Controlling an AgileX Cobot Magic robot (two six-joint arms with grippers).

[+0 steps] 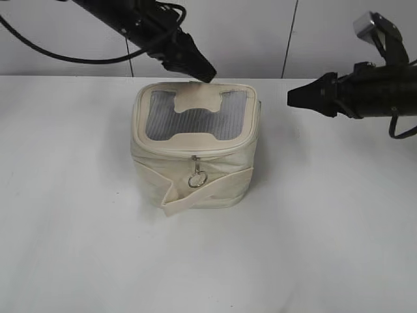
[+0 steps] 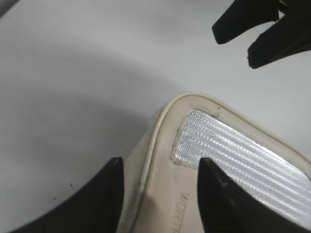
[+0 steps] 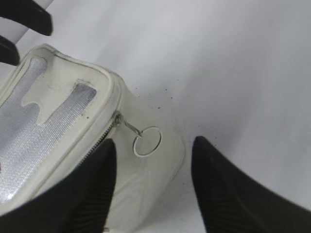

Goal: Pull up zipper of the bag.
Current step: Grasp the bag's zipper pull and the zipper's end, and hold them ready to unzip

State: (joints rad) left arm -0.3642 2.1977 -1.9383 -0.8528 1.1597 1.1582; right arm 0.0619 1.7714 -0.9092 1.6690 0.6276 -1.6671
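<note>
The cream bag stands upright in the middle of the white table, mesh top facing up. One zipper slider with its ring pull hangs at the front rim. The same ring pull hangs at the bag's front in the right wrist view, next to the zipper track. My left gripper is open and hovers over the bag's far top edge, straddling a top corner. My right gripper is open and empty to the right of the bag, with the ring between its fingers in view.
The white table stretches in front of and beside the bag. A pale wall stands close behind. A loose strap end sticks out at the bag's front bottom.
</note>
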